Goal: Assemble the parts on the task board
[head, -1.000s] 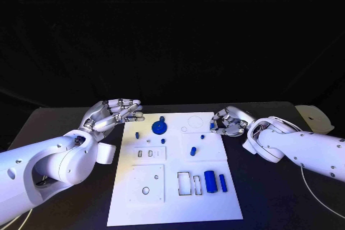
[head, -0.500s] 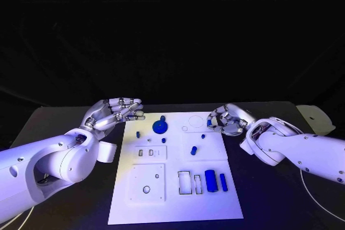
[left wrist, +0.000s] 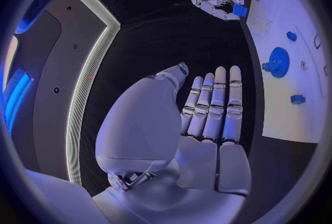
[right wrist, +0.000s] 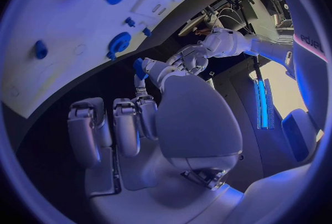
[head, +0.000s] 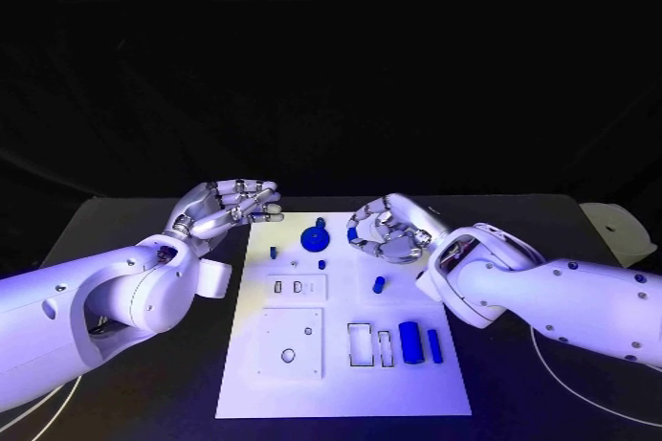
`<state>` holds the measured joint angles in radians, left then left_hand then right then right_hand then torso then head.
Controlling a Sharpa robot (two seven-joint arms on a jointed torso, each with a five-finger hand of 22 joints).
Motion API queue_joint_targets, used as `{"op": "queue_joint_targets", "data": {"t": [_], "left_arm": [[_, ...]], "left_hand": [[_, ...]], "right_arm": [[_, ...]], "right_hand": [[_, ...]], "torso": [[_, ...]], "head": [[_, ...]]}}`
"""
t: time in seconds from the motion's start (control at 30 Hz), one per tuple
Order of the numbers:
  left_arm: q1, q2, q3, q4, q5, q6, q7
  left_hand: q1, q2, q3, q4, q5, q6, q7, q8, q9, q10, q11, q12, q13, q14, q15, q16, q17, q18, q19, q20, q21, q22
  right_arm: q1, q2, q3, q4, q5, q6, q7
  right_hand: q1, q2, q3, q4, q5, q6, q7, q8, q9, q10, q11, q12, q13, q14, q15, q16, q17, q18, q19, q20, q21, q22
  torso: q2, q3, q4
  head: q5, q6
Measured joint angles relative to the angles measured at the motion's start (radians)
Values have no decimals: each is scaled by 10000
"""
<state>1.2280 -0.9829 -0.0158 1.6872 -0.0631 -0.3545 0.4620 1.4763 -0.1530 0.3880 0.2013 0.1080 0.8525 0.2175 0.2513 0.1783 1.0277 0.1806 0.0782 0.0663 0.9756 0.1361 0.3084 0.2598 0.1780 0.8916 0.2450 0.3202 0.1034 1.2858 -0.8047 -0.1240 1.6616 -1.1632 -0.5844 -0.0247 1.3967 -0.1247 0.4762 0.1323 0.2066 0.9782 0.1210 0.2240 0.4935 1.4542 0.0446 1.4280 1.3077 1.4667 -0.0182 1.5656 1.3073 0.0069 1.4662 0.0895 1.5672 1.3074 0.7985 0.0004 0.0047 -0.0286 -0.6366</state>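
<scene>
Near edge of task board (head: pixel 345 384): blue cylinder (head: pixel 409 334) lies beside its slots. Farther up, right robot hand (head: pixel 387 231) pinches a small blue part (head: pixel 353 234) above the board; insertion step, needs alignment over a socket. Left robot hand (head: pixel 231 206) nearly straight-fingered, empty, at far corner.

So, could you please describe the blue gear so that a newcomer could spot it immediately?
Start at the white board in the middle of the black table. Near its far edge, between the two hands, lies the gear. It is the one round, toothed blue piece; its neighbours are small pegs.
</scene>
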Motion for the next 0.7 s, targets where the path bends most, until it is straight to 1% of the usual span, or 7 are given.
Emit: {"op": "queue_joint_targets", "data": {"t": [0.07,0.17,0.3,0.4,0.47,0.6,0.7], "left_arm": [[0,50,-1,-80,0,2,-3],[1,109,-1,-148,0,4,-8],[0,155,-1,-194,0,5,-15],[0,179,-2,-215,0,5,-21],[0,192,-4,-228,0,5,-28],[1,224,-5,-231,0,8,-37],[0,235,-5,-230,0,9,-43]], "left_hand": [[0,0,0,0,0,0,0,0,0,0,0,0,0,0,0,0,0,0,0,0,0,0],[0,0,0,0,0,0,0,0,0,0,0,0,0,0,0,0,-1,0,0,0,0,0],[0,0,0,0,0,0,0,0,0,0,0,0,0,0,0,0,9,0,0,0,0,1],[0,0,0,0,0,0,0,0,0,0,0,0,0,0,0,0,8,0,0,0,0,1],[0,0,0,0,0,0,0,0,0,0,0,0,0,0,0,0,9,0,0,0,0,1],[0,0,0,0,0,0,0,0,0,0,0,0,0,0,0,0,8,1,0,0,0,1],[0,0,0,0,0,0,0,0,0,0,0,0,-1,0,0,0,8,1,0,0,0,2]], "right_arm": [[-58,375,-38,3,-233,-23,-260],[-151,834,-87,-72,-579,-27,-644],[-307,1259,-122,-297,-986,-21,-1146],[-469,1525,-150,-443,-1260,-1,-1451],[-577,1702,-166,-526,-1474,32,-1620],[-743,1979,-175,-717,-1901,125,-1844],[-842,2154,-192,-823,-2191,228,-1977]], "right_hand": [[27,27,0,0,-1,-24,-2,0,0,0,0,0,0,0,0,0,0,0,0,0,0,0],[37,37,0,0,-2,-44,10,0,0,0,0,0,-1,0,0,0,7,1,0,0,-1,0],[37,37,0,0,-43,-71,8,0,0,0,0,0,-1,0,0,0,8,1,0,1,-2,-1],[22,50,0,0,-81,-77,12,0,0,0,0,0,-1,0,0,0,8,1,0,1,-7,-1],[6,64,0,0,-116,-90,23,1,0,0,0,0,-1,0,0,0,8,1,0,1,-7,-1],[-62,50,-1,0,-174,-109,15,1,0,0,1,0,-2,0,1,-1,7,0,0,1,-7,-1],[-125,9,-1,0,-176,-102,47,1,0,0,1,0,-2,0,1,-1,7,1,0,1,-7,2]], "torso": [[-19,0,9],[-44,-15,22],[-52,-32,33],[-48,-32,28],[-44,-32,21],[-32,-32,14],[-29,-33,13]], "head": [[16,-34],[41,-78],[114,-123],[219,-151],[261,-172],[304,-217],[347,-261]]}}
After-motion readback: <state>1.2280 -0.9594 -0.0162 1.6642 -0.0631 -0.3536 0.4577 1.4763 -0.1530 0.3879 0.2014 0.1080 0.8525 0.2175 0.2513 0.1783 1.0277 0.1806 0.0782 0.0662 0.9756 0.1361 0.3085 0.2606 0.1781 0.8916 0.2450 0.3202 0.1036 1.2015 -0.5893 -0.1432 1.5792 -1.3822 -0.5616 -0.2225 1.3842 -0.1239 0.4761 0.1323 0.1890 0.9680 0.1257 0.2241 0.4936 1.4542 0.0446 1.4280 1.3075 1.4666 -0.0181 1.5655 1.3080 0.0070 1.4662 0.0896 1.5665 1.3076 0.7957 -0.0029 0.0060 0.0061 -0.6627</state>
